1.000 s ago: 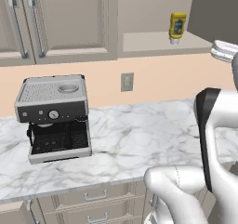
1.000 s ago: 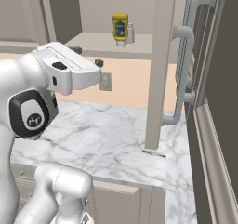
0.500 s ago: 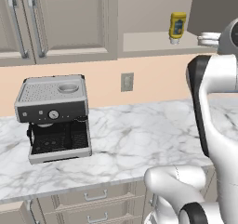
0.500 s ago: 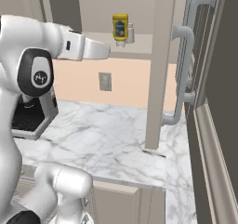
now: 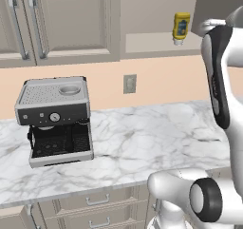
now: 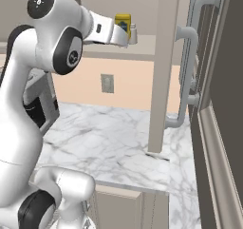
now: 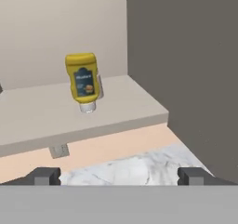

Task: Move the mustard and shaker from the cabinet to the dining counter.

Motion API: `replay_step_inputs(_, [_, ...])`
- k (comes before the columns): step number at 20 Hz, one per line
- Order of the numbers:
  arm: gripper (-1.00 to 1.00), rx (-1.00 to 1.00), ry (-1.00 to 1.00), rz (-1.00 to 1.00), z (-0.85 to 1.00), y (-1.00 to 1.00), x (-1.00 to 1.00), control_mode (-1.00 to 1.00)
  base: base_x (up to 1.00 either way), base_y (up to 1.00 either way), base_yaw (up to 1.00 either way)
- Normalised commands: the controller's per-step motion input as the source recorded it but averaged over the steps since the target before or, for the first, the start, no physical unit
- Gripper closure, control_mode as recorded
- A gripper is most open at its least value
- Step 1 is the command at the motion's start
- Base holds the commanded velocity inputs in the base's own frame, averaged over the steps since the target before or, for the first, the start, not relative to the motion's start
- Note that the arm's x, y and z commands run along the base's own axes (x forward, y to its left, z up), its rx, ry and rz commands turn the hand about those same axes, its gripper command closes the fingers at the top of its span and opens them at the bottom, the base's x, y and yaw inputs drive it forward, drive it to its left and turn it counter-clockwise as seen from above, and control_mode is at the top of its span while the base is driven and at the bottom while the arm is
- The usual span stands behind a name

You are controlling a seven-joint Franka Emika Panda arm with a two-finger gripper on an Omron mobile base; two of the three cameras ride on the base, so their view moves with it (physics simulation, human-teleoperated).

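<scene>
The mustard (image 7: 83, 81), a yellow squeeze bottle standing on its cap, is on the open cabinet shelf (image 7: 121, 109). A sliver of the grey shaker (image 7: 100, 87) shows just behind its right side. My gripper (image 7: 118, 176) is open, its dark fingertips (image 7: 45, 175) wide apart, and it hangs in front of the shelf, short of the bottle and touching nothing. In the right base view my arm reaches up to the shelf, with the mustard (image 6: 123, 22) and the shaker (image 6: 133, 32) just past the hand. The mustard (image 5: 181, 27) also shows in the left base view. The dining counter is out of view.
A coffee machine (image 5: 57, 119) stands on the marble worktop (image 5: 142, 147) below the cabinet, by a wall outlet (image 5: 129, 83). The open cabinet door with its bar handles (image 6: 189, 76) stands out at the right. Closed cabinet doors (image 5: 71, 19) sit at the upper left.
My arm has risen and swung toward the cabinet shelf, bringing the hand up close to the mustard. The jaws stay open. The bottle and shaker have not moved.
</scene>
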Motion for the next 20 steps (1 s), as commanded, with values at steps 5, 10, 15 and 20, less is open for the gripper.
replay_step_inputs(5, [-1.00,0.03,0.00,0.16,0.00,0.00,0.50,-1.00,0.00,0.00,0.00])
replay_step_inputs(10, [-1.00,0.00,-0.04,0.15,0.00,0.00,0.42,-1.00,0.00,0.00,0.00])
replay_step_inputs(15, [-1.00,0.00,-0.09,0.14,-0.02,0.03,0.27,-1.00,0.00,0.00,0.00])
replay_step_inputs(20, [-1.00,0.00,0.00,0.07,-0.10,0.00,0.42,-1.00,0.00,0.00,0.00])
